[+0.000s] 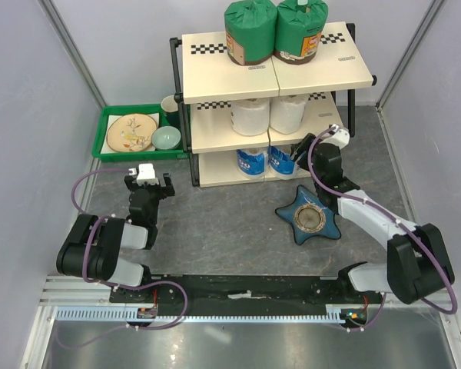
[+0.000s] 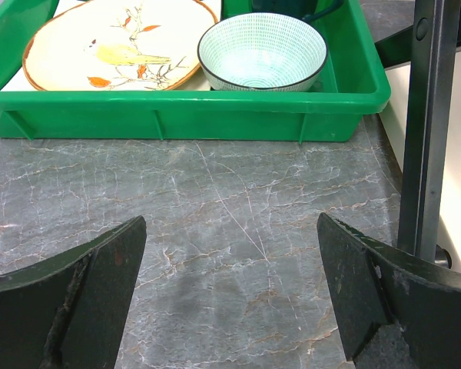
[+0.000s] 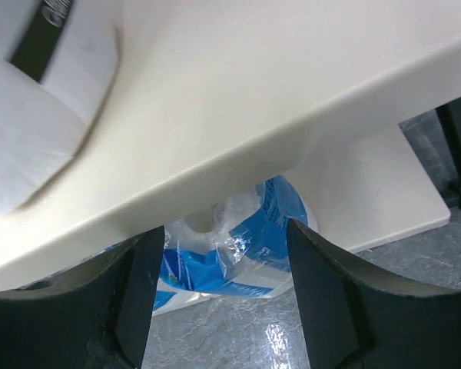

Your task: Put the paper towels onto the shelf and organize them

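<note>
The shelf [image 1: 215, 73] stands at the back middle. Two green-wrapped rolls [image 1: 250, 31] stand on its top board, two white rolls [image 1: 251, 115] on the middle board, two blue-and-white rolls [image 1: 252, 163] on the bottom board. My right gripper [image 1: 298, 152] is open and empty, just in front of the right blue-and-white roll [image 3: 238, 238], under the middle board's edge [image 3: 238, 146]. My left gripper [image 1: 147, 183] is open and empty above bare table, in front of the green tray [image 2: 192, 111].
The green tray [image 1: 107, 142] holds a plate [image 1: 131, 132] and a bowl [image 1: 166, 138]; a dark mug [image 1: 170, 106] stands in it too, behind the bowl. A blue star-shaped dish [image 1: 311, 217] lies on the table under my right arm. A shelf leg [image 2: 426, 131] stands right of my left gripper.
</note>
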Controlling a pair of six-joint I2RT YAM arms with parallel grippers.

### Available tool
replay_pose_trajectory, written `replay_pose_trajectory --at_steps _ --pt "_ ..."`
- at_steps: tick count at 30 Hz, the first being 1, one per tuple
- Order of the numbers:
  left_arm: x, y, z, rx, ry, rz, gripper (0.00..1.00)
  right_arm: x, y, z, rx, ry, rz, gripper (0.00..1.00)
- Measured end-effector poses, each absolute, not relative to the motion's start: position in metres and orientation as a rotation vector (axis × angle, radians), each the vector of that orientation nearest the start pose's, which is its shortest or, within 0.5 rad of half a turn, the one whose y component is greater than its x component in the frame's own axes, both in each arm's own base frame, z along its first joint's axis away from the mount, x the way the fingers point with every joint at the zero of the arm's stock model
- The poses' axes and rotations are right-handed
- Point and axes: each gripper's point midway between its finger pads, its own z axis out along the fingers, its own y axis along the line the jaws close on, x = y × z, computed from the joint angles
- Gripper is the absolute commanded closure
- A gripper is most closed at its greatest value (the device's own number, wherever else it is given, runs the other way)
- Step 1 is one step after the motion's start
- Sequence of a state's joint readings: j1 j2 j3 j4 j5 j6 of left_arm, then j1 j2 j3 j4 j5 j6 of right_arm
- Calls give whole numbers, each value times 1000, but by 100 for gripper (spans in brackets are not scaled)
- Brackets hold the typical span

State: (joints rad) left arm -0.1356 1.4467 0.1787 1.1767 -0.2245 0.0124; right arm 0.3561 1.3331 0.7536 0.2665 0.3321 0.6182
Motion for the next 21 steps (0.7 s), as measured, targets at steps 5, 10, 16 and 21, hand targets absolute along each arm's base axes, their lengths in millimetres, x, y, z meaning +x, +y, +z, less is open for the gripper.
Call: replay_pose_trajectory --at_steps 5,10,16,21 --pt "360 -9 96 -47 1660 93 1 388 105 205 479 1738 389 26" --pt "360 -9 96 -47 1660 93 1 360 84 219 537 1631 392 24" --pt "360 -9 96 -47 1660 93 1 346 65 185 628 1645 328 23" --pt "360 -9 96 -47 1660 93 1 354 62 152 659 1700 279 23"
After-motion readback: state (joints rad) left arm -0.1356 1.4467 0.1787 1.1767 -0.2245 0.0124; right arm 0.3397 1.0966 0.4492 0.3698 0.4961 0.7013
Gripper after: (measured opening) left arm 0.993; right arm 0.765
